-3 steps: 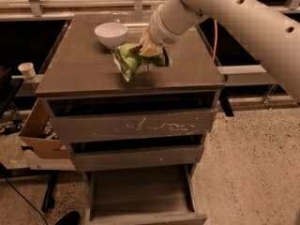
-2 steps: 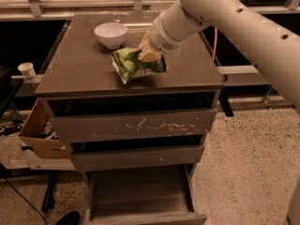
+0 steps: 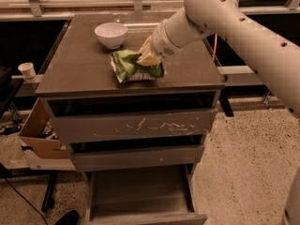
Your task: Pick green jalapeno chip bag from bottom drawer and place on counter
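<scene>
The green jalapeno chip bag (image 3: 125,65) lies crumpled on the counter (image 3: 79,71), near its front middle. My gripper (image 3: 146,57) reaches down from the upper right and is shut on the bag's right end, with the bag resting on the counter top. The bottom drawer (image 3: 140,196) is pulled open below, and its plain grey floor shows nothing on it.
A white bowl (image 3: 111,34) stands on the counter behind the bag. The scratched top drawer front (image 3: 136,125) and the middle drawer (image 3: 138,156) are shut. A cardboard box (image 3: 35,135) and a paper cup (image 3: 27,71) are at the cabinet's left.
The gripper has lowered the bag slightly toward the front of the counter. The bag now lies flatter on the top.
</scene>
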Tool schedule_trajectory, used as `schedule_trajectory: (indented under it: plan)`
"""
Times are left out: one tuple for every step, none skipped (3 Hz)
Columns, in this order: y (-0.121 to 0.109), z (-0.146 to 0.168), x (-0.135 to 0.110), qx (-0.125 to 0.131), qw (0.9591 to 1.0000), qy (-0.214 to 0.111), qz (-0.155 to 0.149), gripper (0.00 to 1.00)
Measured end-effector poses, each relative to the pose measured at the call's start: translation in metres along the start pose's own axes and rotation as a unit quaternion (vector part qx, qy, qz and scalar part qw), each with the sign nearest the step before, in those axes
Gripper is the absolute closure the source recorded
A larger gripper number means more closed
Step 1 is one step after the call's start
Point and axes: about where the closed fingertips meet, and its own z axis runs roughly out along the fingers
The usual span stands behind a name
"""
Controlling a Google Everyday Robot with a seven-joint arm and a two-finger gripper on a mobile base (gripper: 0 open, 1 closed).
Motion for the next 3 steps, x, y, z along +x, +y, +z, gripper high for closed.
schedule_trajectory:
  plan:
    - [0.0, 0.0, 0.0, 0.0, 1.0, 0.0, 0.0, 0.73]
    - [0.0, 0.0001, 0.0, 0.0, 1.0, 0.0, 0.0, 0.5]
    - [0.0, 0.0001, 0.0, 0.0, 1.0, 0.0, 0.0, 0.19]
